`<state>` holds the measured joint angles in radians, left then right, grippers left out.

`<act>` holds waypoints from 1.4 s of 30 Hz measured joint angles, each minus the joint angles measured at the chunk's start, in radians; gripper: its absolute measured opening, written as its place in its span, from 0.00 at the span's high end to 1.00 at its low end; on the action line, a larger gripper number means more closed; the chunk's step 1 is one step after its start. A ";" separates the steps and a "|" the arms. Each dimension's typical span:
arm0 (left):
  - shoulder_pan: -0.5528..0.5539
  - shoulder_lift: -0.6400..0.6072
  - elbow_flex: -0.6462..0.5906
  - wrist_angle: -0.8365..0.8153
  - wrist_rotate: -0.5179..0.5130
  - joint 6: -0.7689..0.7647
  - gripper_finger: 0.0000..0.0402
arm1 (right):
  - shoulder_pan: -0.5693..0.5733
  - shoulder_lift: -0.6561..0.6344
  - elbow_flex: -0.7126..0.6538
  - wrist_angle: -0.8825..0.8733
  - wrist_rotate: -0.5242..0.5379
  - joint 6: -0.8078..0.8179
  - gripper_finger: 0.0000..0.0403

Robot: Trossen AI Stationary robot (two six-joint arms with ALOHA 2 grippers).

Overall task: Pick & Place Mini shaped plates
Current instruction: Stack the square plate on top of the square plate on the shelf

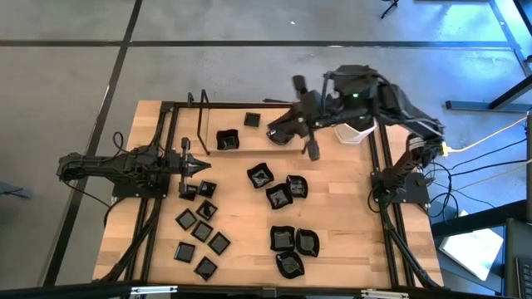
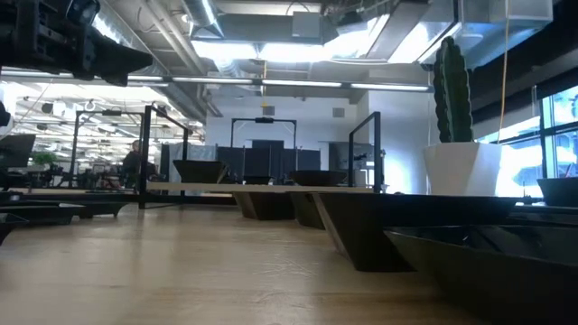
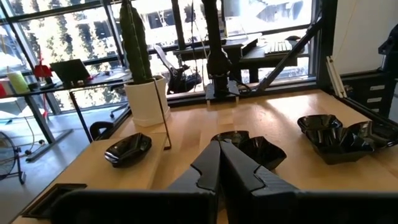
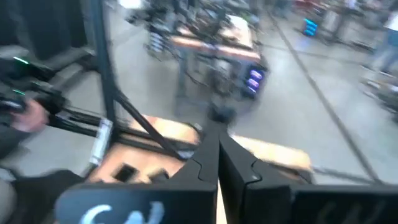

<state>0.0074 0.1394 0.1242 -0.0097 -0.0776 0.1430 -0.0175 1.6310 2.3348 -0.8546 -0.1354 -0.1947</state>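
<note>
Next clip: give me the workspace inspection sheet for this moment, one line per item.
Surface: wooden table, black frame rails along both sides.
Job's things: black plates scattered mid-table; small squares on the left; three more on a raised shelf.
Clutter: white cactus pot at the far right.
End effectors: left end effector shut, empty, low over the left squares; right end effector shut, empty, above the shelf.
Cables: bundles beside the right arm base.
Surroundings: concrete floor, open workshop.
</note>
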 joint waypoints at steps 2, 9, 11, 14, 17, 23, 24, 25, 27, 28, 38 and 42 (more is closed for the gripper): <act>0.000 0.000 0.000 0.000 0.000 0.002 0.99 | 0.027 -0.034 -0.001 -0.035 0.077 -0.032 0.99; 0.000 0.000 0.000 0.000 0.000 0.001 0.99 | 0.152 -0.194 -0.069 -0.089 0.309 -0.053 1.00; 0.000 0.000 0.000 0.000 0.000 0.001 0.99 | 0.194 -0.259 -0.136 -0.089 0.426 -0.061 1.00; 0.000 0.000 0.000 0.000 0.000 0.000 0.99 | 0.248 -0.378 -0.278 -0.082 0.546 -0.057 1.00; 0.000 0.000 0.000 0.000 0.000 -0.002 0.99 | 0.272 -0.514 -0.476 -0.039 0.551 -0.037 1.00; 0.000 0.000 0.000 0.001 0.000 -0.002 0.99 | 0.278 -0.805 -0.949 0.273 0.442 -0.050 0.99; 0.000 0.000 0.000 0.001 0.000 -0.002 0.99 | 0.277 -0.855 -1.028 0.332 0.441 -0.059 0.99; 0.000 0.000 0.000 0.001 0.000 -0.002 0.99 | 0.275 -0.904 -1.104 0.398 0.448 -0.067 0.99; 0.000 0.000 0.000 0.001 0.000 -0.002 0.99 | 0.266 -1.002 -1.250 0.521 0.487 -0.079 0.99; 0.000 0.000 0.000 0.001 0.000 -0.002 0.99 | 0.259 -1.046 -1.319 0.575 0.505 -0.084 0.99; 0.000 0.000 0.000 0.006 -0.015 0.001 0.99 | 0.192 -1.360 -1.769 0.826 0.319 -0.073 0.99; 0.000 0.000 0.000 0.006 -0.050 0.001 0.99 | 0.181 -1.399 -1.871 0.862 0.315 -0.039 0.99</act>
<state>0.0074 0.1394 0.1242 -0.0036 -0.1279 0.1444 0.1633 0.2316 0.4637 0.0074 0.1794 -0.2333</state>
